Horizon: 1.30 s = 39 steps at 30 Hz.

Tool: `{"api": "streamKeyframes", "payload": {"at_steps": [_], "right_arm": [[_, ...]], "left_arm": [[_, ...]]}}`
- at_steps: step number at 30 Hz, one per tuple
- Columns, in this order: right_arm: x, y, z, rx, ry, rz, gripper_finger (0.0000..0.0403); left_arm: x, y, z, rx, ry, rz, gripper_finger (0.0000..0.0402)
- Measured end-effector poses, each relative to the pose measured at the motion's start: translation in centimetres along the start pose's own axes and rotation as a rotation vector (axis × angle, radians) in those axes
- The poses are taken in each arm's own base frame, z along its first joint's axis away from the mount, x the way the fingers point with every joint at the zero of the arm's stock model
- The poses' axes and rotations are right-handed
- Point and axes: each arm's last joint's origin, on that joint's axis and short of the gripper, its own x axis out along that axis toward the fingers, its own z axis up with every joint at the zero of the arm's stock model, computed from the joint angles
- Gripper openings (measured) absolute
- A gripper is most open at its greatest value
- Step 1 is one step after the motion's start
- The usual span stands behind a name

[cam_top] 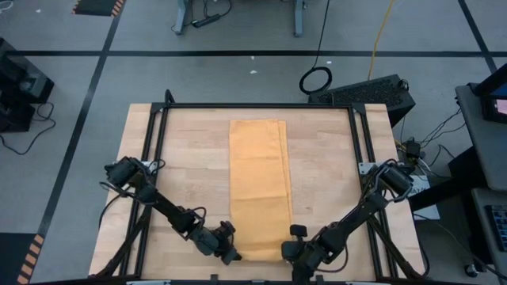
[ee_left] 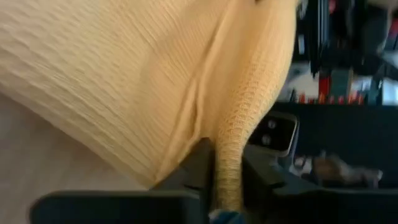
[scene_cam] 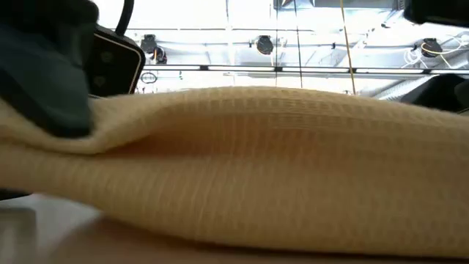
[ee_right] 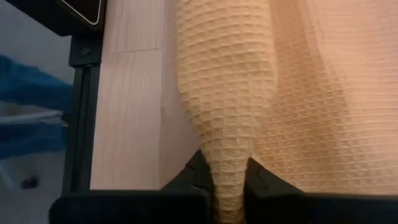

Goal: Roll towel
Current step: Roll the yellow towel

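Note:
The orange-yellow towel [cam_top: 260, 186] lies as a long folded strip down the middle of the wooden table, running from far to near. My left gripper [cam_top: 231, 255] is shut on its near left corner. My right gripper [cam_top: 290, 251] is shut on its near right corner. In the low view the towel's raised near edge [scene_cam: 256, 161] fills the picture, with one dark gripper [scene_cam: 44, 66] at its end. My left gripper pinches the towel's near left corner [ee_left: 229, 168] between its two fingers, bunched into a narrow fold of several layers. The corner is lifted off the table; the rest of the strip lies flat. My right gripper pinches the towel's near right corner [ee_right: 229, 163] between its two fingers, gathered into a narrow fold. The corner stands raised above the table; the cloth beyond it lies on the wood.
A black metal frame [cam_top: 253, 105] runs along the table's far edge and sides. Bare wood [cam_top: 182, 158] lies on both sides of the towel. A dark box [cam_top: 360, 91] sits beyond the far right corner.

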Motion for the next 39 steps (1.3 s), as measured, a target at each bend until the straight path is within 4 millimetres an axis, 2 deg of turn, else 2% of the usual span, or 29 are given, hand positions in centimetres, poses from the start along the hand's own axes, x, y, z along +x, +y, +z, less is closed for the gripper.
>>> {"api": "streamKeyframes", "payload": {"at_steps": [8,13,19,23,25,28,31,35,39], "right_arm": [[0.8,-1.9,1.6,0.009,0.056,0.152,0.0003],[1.3,-3.0,2.1,0.082,0.083,0.207,0.0002],[1.6,-4.3,3.1,0.079,0.121,0.25,0.0002],[1.8,-5.5,3.9,0.078,0.125,0.258,0.0002],[1.9,-6.1,4.3,0.092,0.12,0.249,0.0002],[2.0,-7.1,5.0,0.116,0.114,0.243,0.0002],[2.1,-8.2,5.6,0.159,0.139,0.269,0.0002],[2.2,-9.0,6.1,0.184,0.151,0.287,0.0002],[2.2,-9.6,6.4,0.207,0.159,0.299,0.0002]], "left_arm": [[-1.3,-0.9,-0.3,0.108,0.154,0.001,0.0202],[-3.4,-2.4,-0.1,0.244,0.215,0.002,0.0258],[-6.3,-5.1,0.5,0.398,0.234,-0.111,0.0269],[-7.2,-6.4,0.8,0.447,0.038,-0.152,0.0269],[-7.2,-6.7,0.4,0.552,-0.042,-0.168,0.0269],[-7.3,-6.6,0.1,0.735,-0.151,-0.118,0.027],[-7.3,-6.0,0.3,0.817,-0.232,-0.009,0.027],[-6.9,-5.2,0.2,0.878,-0.226,0.066,0.0276],[-6.3,-5.2,0.1,0.826,-0.237,0.028,0.0309]]}}
